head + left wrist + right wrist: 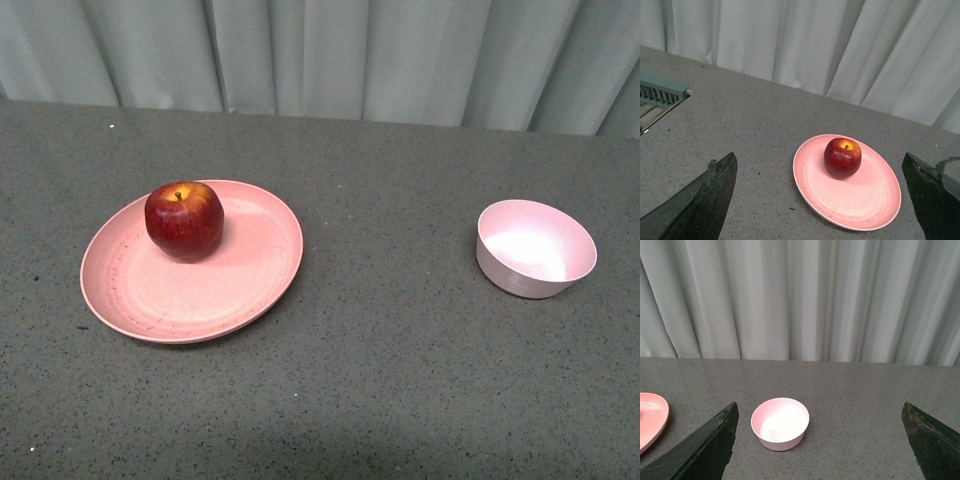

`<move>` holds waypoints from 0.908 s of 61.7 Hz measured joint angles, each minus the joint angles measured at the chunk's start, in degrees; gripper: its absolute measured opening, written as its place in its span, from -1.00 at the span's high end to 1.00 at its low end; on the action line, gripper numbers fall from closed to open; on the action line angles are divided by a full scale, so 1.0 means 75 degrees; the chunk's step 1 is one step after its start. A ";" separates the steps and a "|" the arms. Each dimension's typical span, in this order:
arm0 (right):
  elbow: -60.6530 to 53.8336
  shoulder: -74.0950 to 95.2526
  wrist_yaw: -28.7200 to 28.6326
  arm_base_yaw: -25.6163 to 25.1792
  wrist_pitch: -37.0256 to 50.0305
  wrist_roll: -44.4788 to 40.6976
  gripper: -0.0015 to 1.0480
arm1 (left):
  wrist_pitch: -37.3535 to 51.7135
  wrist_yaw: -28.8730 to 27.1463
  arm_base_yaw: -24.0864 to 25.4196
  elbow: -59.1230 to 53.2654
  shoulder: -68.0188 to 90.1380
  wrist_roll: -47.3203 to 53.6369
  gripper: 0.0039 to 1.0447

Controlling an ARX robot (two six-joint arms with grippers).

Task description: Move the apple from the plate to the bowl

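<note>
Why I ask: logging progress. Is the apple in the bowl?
No, the apple sits on the plate; the bowl stands empty.

One apple (184,220), one plate (250,275) on the left and one bowl (535,250) on the right are in view, making two pink dishes, all on a single grey table (400,390). One pale curtain (300,50) hangs at the far edge. Two grippers show, the left gripper (818,157) and the right gripper (820,405), each with two dark fingers (705,200)
</note>
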 joint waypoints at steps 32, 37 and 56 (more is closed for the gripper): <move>0.0000 0.0000 0.0000 0.0000 0.0000 0.0000 -0.82 | 0.0000 0.0000 0.0000 0.0000 0.0000 0.0000 -0.88; 0.0000 0.0000 0.0000 0.0000 0.0000 0.0000 -0.82 | 0.0000 0.0000 0.0000 0.0000 0.0000 0.0000 -0.88; 0.0000 0.0000 0.0000 0.0000 0.0000 0.0000 -0.82 | 0.0000 0.0000 0.0000 0.0000 0.0000 0.0000 -0.88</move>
